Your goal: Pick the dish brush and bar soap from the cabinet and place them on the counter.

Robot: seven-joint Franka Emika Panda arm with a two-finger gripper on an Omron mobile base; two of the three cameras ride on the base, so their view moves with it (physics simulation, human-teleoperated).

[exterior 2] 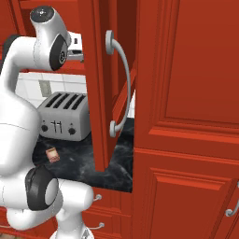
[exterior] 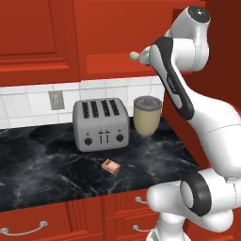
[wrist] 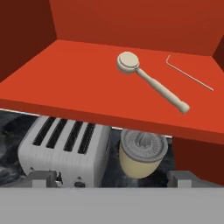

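The dish brush [wrist: 151,81] lies on the red shelf of the cabinet [wrist: 74,74], round beige head toward the back and handle pointing to the front right. My gripper [wrist: 113,180] is open and hovers in front of the shelf edge, a little below and short of the brush, with nothing between its fingers. The cabinet door [exterior 2: 99,93] stands swung open. The bar soap [exterior: 111,166] lies flat on the black counter [exterior: 42,160] just in front of the toaster; it also shows as the bar soap [exterior 2: 52,154] from the right.
A grey four-slot toaster [exterior: 100,123] and a beige juicer [exterior: 147,114] stand on the counter under the cabinet. A thin bent wire [wrist: 189,74] lies on the shelf, right of the brush. The open door's silver handle [exterior 2: 120,84] juts out beside the arm.
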